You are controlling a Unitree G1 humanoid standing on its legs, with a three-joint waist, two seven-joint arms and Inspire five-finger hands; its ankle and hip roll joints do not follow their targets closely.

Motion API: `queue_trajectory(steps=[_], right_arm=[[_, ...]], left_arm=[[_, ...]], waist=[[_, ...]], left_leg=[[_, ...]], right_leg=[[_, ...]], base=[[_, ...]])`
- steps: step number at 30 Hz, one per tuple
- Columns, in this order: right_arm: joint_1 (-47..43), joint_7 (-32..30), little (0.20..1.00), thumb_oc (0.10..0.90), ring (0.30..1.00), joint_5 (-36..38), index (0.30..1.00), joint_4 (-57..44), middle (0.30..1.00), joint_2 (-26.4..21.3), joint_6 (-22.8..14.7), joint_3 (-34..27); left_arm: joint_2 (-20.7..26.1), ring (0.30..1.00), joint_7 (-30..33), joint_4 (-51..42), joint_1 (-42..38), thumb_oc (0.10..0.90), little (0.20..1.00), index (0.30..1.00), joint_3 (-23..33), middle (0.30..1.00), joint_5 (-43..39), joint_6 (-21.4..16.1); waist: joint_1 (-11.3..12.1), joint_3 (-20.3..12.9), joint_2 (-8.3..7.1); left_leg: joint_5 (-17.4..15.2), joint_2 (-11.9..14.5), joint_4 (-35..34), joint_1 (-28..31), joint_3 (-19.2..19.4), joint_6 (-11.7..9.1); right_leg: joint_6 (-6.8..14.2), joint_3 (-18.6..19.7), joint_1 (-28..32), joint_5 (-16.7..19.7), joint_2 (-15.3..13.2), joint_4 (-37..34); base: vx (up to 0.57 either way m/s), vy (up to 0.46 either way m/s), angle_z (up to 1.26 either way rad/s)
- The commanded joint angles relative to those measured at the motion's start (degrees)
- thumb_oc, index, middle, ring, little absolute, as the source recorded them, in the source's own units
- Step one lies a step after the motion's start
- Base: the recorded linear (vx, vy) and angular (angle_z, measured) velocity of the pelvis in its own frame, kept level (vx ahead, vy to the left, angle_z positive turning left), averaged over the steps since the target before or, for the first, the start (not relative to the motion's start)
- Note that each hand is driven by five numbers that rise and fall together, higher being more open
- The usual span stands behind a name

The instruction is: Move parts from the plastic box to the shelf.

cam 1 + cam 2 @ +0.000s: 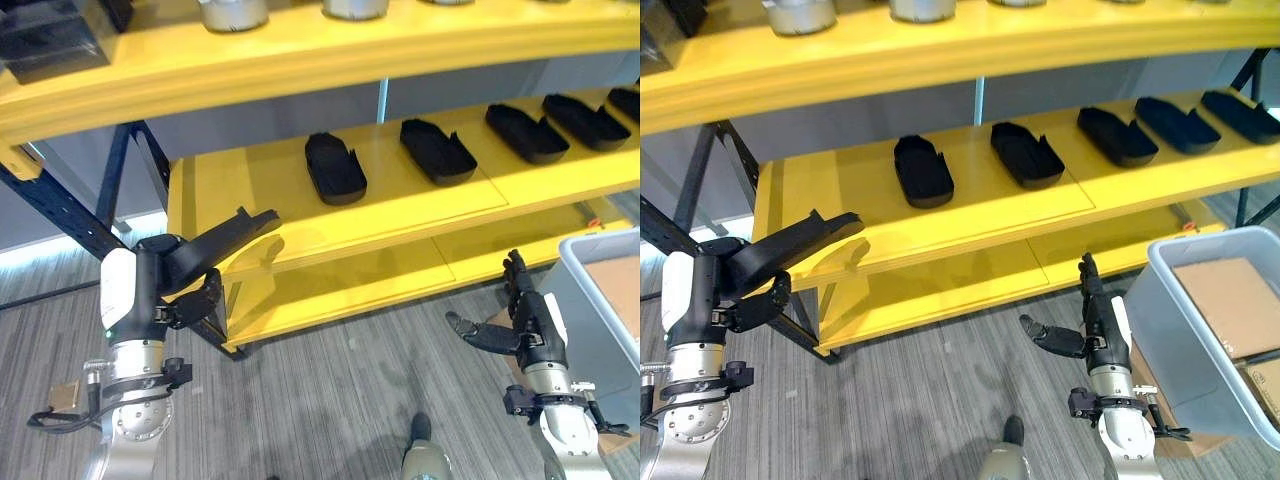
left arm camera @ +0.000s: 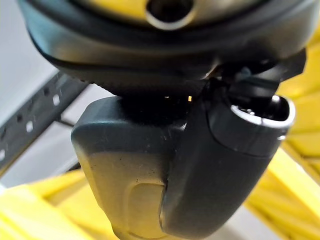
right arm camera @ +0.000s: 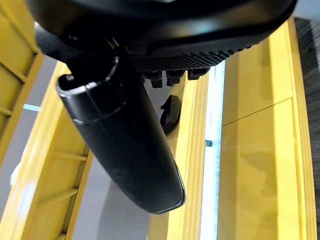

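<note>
My left hand (image 1: 188,298) is shut on a black elongated part (image 1: 218,248), held tilted with its far end near the left front corner of the yellow middle shelf (image 1: 250,195). Up close, the part (image 2: 145,175) sits under the hand's bulk (image 2: 150,60). Several matching black parts (image 1: 335,168) lie in a row along that shelf, running to the right (image 1: 527,133). My right hand (image 1: 522,322) hovers low in front of the shelf beside the grey plastic box (image 1: 1175,330), open, thumb (image 3: 125,150) out, holding nothing.
Brown cardboard (image 1: 1230,300) lies inside the box. Metal cylinders (image 1: 232,12) stand on the upper shelf. A blue diagonal frame brace (image 1: 60,215) stands left of the shelf. A lower yellow shelf board (image 1: 340,285) sits just above the grey floor.
</note>
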Motion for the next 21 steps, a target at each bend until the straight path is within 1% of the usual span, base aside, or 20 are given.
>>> queue_trajectory(steps=[1,2,3,5,7,10,15,21], right_arm=[[-3.4,-0.5,1.000,0.900,1.000,-1.2,1.000,-6.5,1.000,-2.2,-4.4,-3.8],[-3.5,-0.7,1.000,0.900,1.000,-1.8,1.000,-6.4,1.000,-2.1,-4.3,-3.9],[-3.1,-0.6,1.000,0.900,1.000,-1.6,1.000,-6.3,1.000,-1.7,-4.1,-4.0],[-3.1,-0.9,1.000,0.900,1.000,-2.2,1.000,-5.9,1.000,-1.8,-4.0,-4.0],[-3.2,-1.0,1.000,0.900,1.000,-2.4,1.000,-5.8,1.000,-1.8,-4.0,-4.0],[-3.6,-1.0,1.000,0.900,1.000,-2.4,1.000,-5.6,1.000,-1.6,-3.8,-3.6],[-4.8,-1.0,1.000,0.900,1.000,-3.0,1.000,-4.6,1.000,-1.7,-3.3,-1.6],[-4.8,0.0,1.000,0.900,1.000,-3.4,1.000,-3.8,1.000,-2.0,-2.6,-0.8]], left_arm=[[3.1,0.300,4.3,-7.7,-3.9,0.400,0.300,0.300,5.2,0.300,-0.2,-3.8],[3.3,0.300,4.3,-7.8,-4.0,0.400,0.300,0.300,5.3,0.300,-0.1,-3.7],[3.5,0.300,4.0,-8.2,-3.5,0.400,0.300,0.300,5.4,0.300,-0.1,-3.5],[3.7,0.300,4.0,-8.2,-3.9,0.400,0.300,0.300,5.1,0.300,0.1,-3.3],[4.2,0.300,4.1,-8.6,-4.7,0.400,0.300,0.300,4.9,0.300,0.3,-3.2],[5.3,0.300,4.4,-9.0,-6.1,0.400,0.300,0.300,4.5,0.300,1.4,-2.6],[7.0,0.300,5.3,-7.2,-8.8,0.400,0.300,0.300,3.1,0.300,4.7,-1.0],[7.9,0.300,5.1,-3.7,-12.0,0.400,0.300,0.300,0.7,0.300,8.8,0.9]], waist=[[-1.0,-2.0,0.63],[-0.7,-2.1,0.09],[-0.5,-2.3,-0.78],[0.0,-2.4,-1.58],[0.3,-2.4,-2.31],[0.7,-2.9,-2.96],[0.8,-3.1,-3.48],[0.3,-3.6,-3.23]], left_leg=[[-1.9,0.5,1.2,-3.4,-2.9,4.6],[-2.5,0.3,1.8,-3.4,-3.1,4.8],[-3.2,0.0,2.8,-3.3,-3.5,5.0],[-4.0,-0.2,4.2,-3.5,-3.9,5.0],[-4.6,-0.3,6.2,-4.1,-4.5,4.9],[-5.4,-0.3,7.4,-4.5,-4.9,5.2],[-6.3,-1.0,7.0,-2.5,-4.0,6.0],[-6.2,-1.2,5.6,-0.9,-3.3,6.2]], right_leg=[[2.2,-1.8,3.8,-9.7,-1.7,5.7],[2.5,-2.1,4.4,-9.7,-2.1,5.9],[2.6,-2.5,5.4,-9.8,-2.4,6.3],[2.9,-3.0,6.2,-9.4,-2.8,6.7],[2.9,-3.2,6.8,-9.5,-3.0,7.1],[2.9,-3.3,7.6,-9.9,-2.9,7.3],[3.1,-1.9,7.6,-9.6,-2.7,7.7],[3.1,-0.6,7.3,-10.2,-1.9,7.6]], base=[[0.00,0.079,0.07],[0.02,0.108,0.06],[0.01,0.101,0.12],[0.00,0.057,0.20],[-0.02,0.041,0.14],[0.01,0.037,0.19],[0.01,0.025,0.05],[0.02,-0.001,-0.11]])
